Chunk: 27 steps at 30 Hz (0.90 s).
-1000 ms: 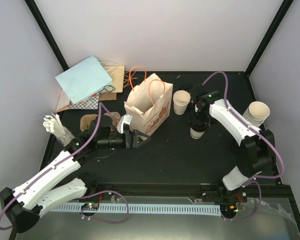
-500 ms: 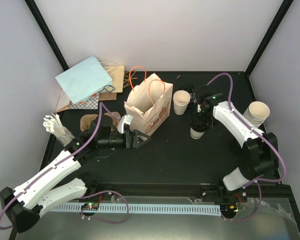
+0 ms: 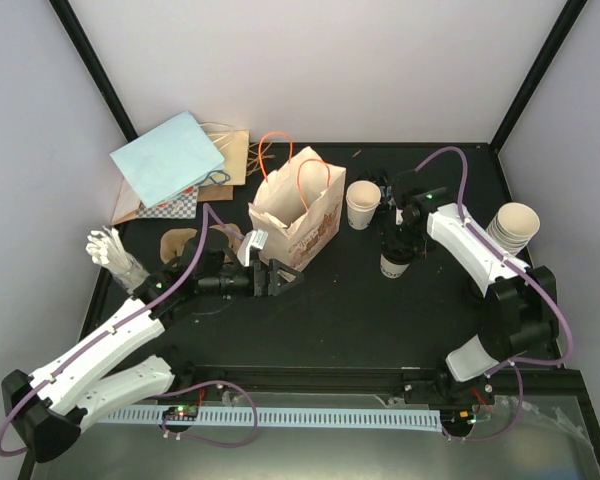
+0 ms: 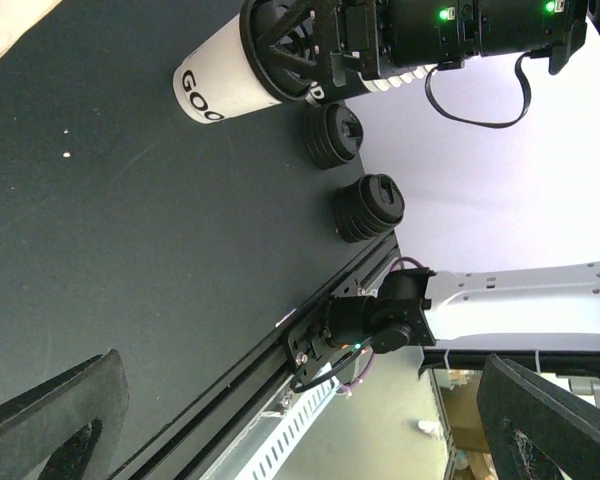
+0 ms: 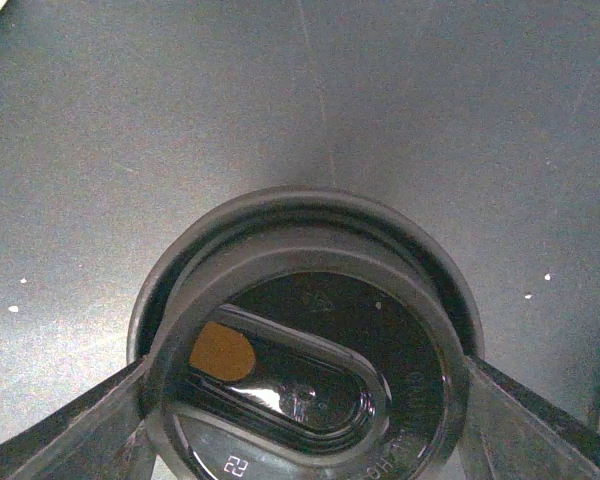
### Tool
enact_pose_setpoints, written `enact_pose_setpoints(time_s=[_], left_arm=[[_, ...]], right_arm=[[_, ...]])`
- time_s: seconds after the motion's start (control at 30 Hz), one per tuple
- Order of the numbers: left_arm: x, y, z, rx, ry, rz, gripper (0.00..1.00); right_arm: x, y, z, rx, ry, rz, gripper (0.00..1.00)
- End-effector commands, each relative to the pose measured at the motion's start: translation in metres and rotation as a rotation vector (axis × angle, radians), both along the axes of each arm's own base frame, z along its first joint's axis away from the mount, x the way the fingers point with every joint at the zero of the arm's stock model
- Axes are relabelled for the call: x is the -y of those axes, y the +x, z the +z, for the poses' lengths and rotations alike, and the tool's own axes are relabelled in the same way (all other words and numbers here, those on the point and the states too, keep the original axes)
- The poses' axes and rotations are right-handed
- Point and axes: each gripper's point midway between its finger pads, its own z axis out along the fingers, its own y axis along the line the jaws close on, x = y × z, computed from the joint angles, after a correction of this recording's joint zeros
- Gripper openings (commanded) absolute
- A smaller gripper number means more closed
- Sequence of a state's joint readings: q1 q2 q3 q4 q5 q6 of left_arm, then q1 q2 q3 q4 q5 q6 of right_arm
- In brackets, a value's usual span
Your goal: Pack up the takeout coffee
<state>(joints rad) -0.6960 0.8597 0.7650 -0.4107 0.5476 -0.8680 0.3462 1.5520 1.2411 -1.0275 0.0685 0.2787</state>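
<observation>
Grasping black-lidded takeout cup (image 3: 392, 266) with right gripper (image 3: 394, 254), pressing fingers (image 5: 70, 430) against both sides of lid. Standing upright on table (image 3: 350, 310), right of paper bag (image 3: 300, 210), near unlidded cup (image 3: 362, 205) and two lid stacks (image 4: 332, 135). Holding left gripper (image 3: 278, 277) spread wide, empty, just beside bag.

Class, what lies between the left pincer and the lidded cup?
Nothing: in the top view, only bare black table separates the left pincer from the lidded cup; the left wrist view agrees.
</observation>
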Motion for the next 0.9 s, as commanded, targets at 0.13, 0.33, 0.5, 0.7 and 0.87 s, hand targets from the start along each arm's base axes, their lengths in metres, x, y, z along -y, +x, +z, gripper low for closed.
enact_pose_setpoints(time_s=[0.13, 0.33, 0.5, 0.7, 0.87], left_arm=[[0.005, -0.003, 0.008, 0.028, -0.028, -0.034, 0.98], [0.005, -0.003, 0.007, 0.026, -0.028, -0.035, 0.98], [0.006, -0.003, 0.007, 0.025, -0.026, -0.035, 0.98], [0.005, -0.002, 0.009, 0.030, -0.029, -0.032, 0.98], [0.005, -0.002, 0.010, 0.030, -0.030, -0.032, 0.98]], right_arm=[[0.008, -0.031, -0.046, -0.191, -0.045, -0.014, 0.78], [0.010, -0.033, -0.049, -0.200, -0.056, -0.010, 0.77], [0.001, -0.024, -0.026, -0.138, -0.005, -0.005, 0.72], [-0.007, -0.024, -0.010, -0.109, 0.019, 0.022, 0.71], [-0.032, -0.036, -0.006, -0.126, 0.082, 0.101, 0.70]])
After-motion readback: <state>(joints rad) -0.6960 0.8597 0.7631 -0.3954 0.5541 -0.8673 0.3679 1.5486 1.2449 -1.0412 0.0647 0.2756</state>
